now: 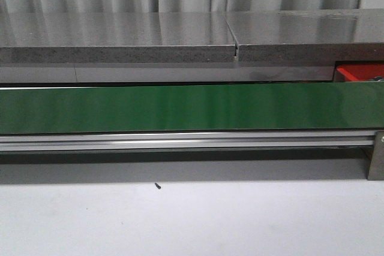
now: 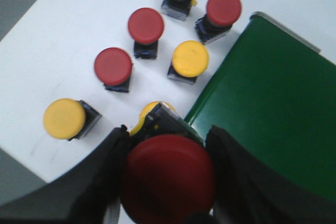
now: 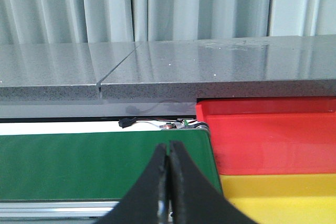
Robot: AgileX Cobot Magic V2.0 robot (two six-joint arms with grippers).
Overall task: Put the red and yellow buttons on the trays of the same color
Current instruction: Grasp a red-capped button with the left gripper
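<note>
Left wrist view: left gripper [image 2: 168, 182] clamps a red button [image 2: 168, 178] between its two dark fingers [image 2: 102, 174], lifted above the white table [image 2: 63, 35] at the near corner of the green belt [image 2: 273, 108].
Loose buttons: on the table beyond the held one stand three red buttons [image 2: 146, 25] and four yellow buttons [image 2: 190, 58], one yellow half hidden behind the gripped cap; none touches the belt.
Right wrist view: right gripper [image 3: 169, 182] hangs with its fingertips pressed together and nothing between them, over the belt's end and facing the trays.
Trays: red tray [image 3: 268, 135] sits just past the belt end against the grey stone ledge [image 3: 168, 72]; yellow tray [image 3: 278, 198] lies touching it on the nearer side.
Front view: belt bare along its whole visible length; only a corner of the red tray shows at far right; neither arm is seen.
Step in hand: judged to be carrying the red button onto the belt for the run toward the trays.
Doing it well: lower the button upright, base flat on the green surface and away from the belt edge, then open fully before lifting so the cap is not dragged over.
Risk: the broad cap makes it top-heavy; a tilted release could tip it or roll it off.
</note>
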